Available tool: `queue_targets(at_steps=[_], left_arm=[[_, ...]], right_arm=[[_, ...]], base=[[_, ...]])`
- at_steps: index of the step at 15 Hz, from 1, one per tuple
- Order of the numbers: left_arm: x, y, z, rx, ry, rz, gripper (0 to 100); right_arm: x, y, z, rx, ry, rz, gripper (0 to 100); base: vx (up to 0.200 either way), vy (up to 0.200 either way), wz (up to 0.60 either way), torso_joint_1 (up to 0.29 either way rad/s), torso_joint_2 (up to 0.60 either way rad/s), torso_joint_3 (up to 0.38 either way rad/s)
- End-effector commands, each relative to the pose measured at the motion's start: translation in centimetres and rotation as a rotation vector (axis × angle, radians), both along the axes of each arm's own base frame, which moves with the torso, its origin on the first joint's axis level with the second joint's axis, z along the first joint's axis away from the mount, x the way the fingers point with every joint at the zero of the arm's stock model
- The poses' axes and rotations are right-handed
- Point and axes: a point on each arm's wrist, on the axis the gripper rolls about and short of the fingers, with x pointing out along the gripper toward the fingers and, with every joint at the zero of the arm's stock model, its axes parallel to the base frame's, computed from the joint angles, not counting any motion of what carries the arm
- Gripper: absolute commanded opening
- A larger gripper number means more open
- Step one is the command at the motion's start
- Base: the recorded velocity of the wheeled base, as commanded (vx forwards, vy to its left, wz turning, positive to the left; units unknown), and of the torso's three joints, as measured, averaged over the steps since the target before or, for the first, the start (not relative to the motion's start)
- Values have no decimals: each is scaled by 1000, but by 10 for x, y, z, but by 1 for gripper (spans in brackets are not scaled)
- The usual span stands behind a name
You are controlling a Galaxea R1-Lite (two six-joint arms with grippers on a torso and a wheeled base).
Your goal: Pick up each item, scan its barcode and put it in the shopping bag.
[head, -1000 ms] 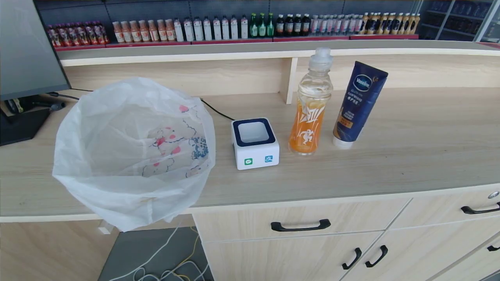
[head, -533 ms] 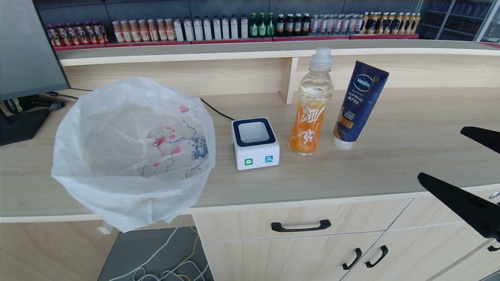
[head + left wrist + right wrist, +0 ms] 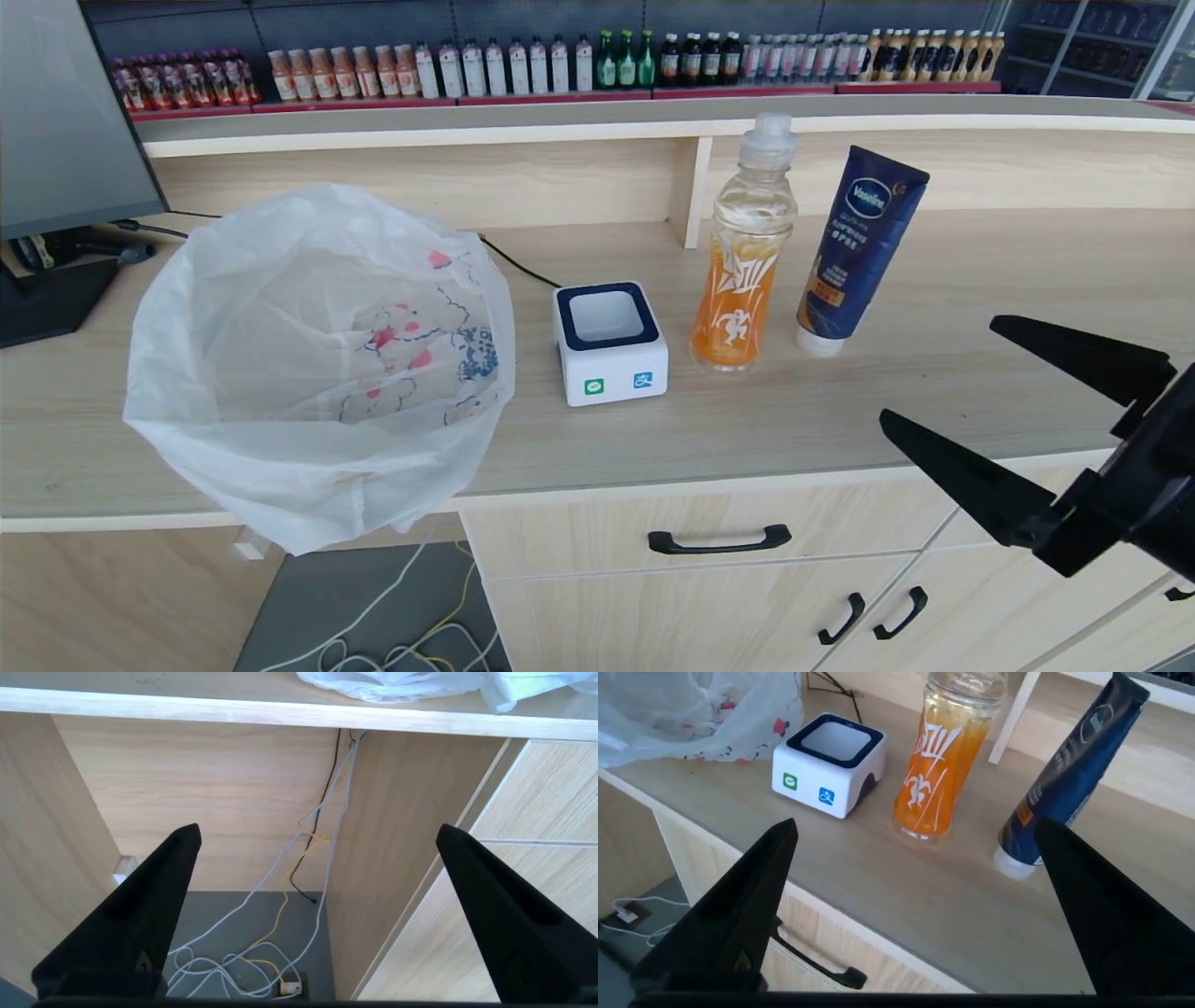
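On the counter (image 3: 980, 271) the shopping bag (image 3: 317, 373) gapes open at the left. The left gripper (image 3: 318, 831) hangs below the counter edge and the right gripper (image 3: 938, 369) hovers at its front, both with jaws spread wide and empty. The bottle (image 3: 742, 271) and blue tube (image 3: 859, 252) stand just beside each other, right of the scanner (image 3: 609, 343); the first pick likely wants a level approach straddling one body low, so it cannot topple into its neighbour.

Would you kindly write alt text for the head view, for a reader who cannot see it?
The open right gripper hangs over the front edge of a wooden counter, near an upright orange drink bottle and a blue tube standing on its cap. Left of them sit a white scanner and an open white shopping bag.
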Motion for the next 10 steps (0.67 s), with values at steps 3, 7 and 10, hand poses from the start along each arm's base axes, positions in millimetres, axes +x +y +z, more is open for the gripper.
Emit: queue_targets(at_steps=[3, 7, 10], left_arm=[[0, 0, 0, 0, 0, 1, 100], [0, 0, 0, 0, 0, 1, 100], [0, 0, 0, 0, 0, 1, 100]], right_arm=[[21, 35, -24, 30, 96, -127, 100], [29, 40, -28, 97, 134, -249, 100], [45, 57, -31, 156, 97, -238, 100]], base=[[0, 0, 0, 0, 0, 0], [0, 0, 0, 0, 0, 0], [0, 0, 0, 0, 0, 0]])
